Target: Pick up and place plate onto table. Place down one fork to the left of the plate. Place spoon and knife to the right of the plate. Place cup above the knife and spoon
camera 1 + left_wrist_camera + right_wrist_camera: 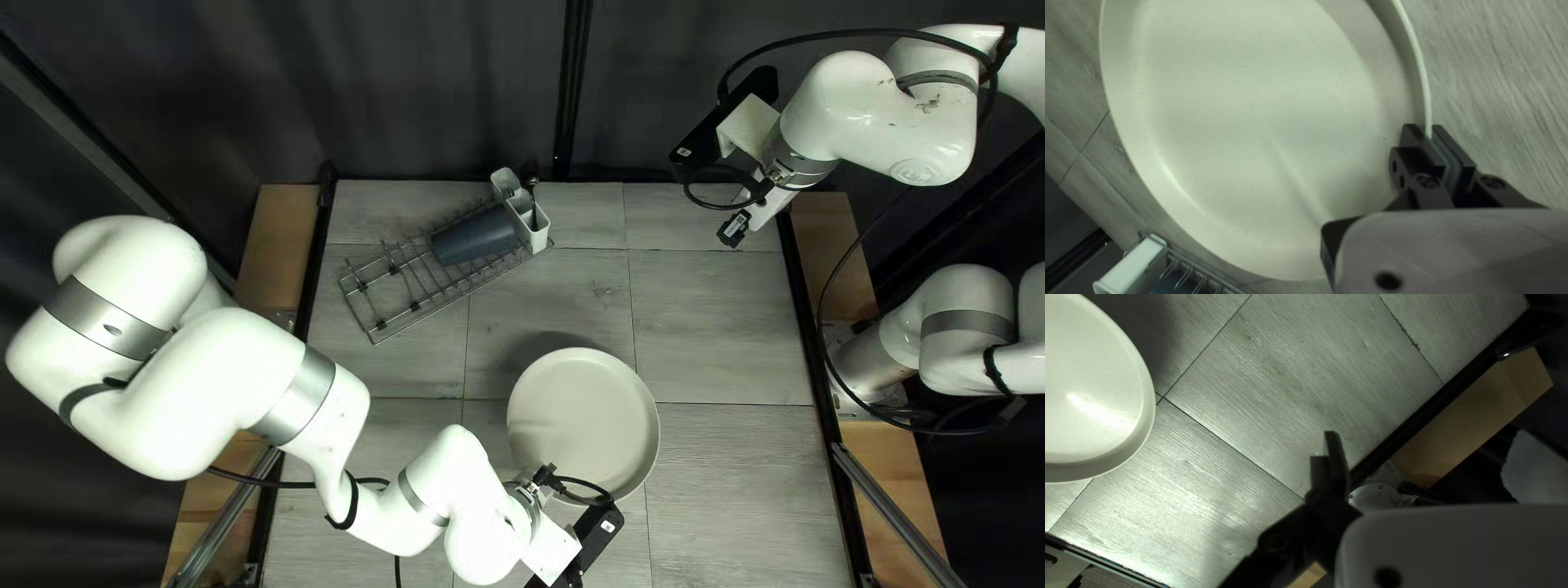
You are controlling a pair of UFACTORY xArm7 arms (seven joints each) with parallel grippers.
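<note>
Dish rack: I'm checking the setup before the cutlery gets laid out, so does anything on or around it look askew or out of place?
The dish rack sits skewed to the table's tile lines, and the dark cup lies on its side on it, against the white cutlery holder. Nothing looks spilled or broken.

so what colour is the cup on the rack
The cup is dark slate grey, seen best in the top left view.

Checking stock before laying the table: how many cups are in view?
1. The dark grey cup lies on its side on the wire dish rack, beside the white cutlery holder; nothing seems to hide another.
</note>
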